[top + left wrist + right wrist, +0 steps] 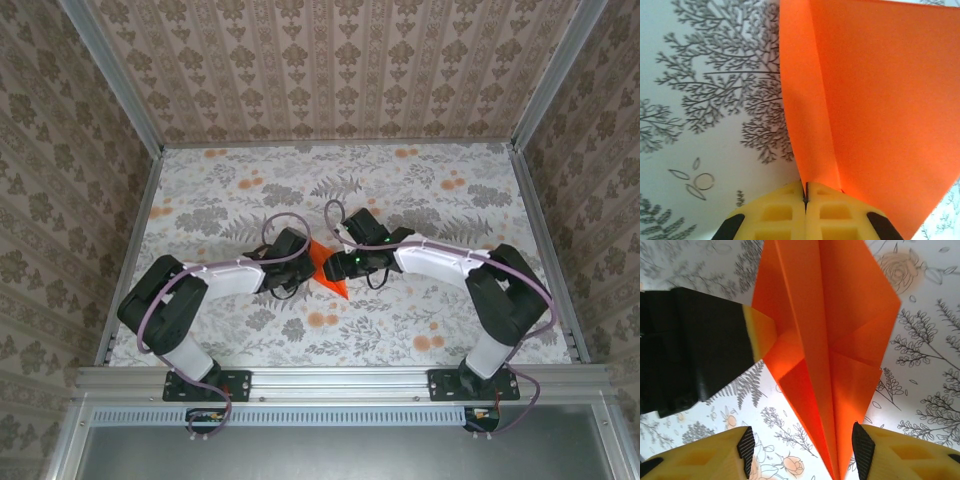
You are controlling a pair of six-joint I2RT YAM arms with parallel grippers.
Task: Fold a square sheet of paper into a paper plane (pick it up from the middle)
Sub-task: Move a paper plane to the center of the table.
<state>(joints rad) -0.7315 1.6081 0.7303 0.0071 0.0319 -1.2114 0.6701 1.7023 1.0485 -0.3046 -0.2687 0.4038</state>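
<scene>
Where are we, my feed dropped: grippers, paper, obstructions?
Left gripper shut on orange paper. Right gripper open, paper's point between its fingers. No obstruction seen.

This is a robot test cell of the lab or workshop kind. Two white-and-black jointed robot arms, the left arm and the right arm, are bolted to a silver slotted aluminium rail along the bottom of the frame. Bare aluminium frame posts run up at the upper left and upper right, boxing in a table covered in a grey-leaf and pale orange flower print, with beige damask-patterned wall panels set inside that frame on three sides. The left tool and the right tool have blocky yellow plastic fingers with hollow cells.
</scene>
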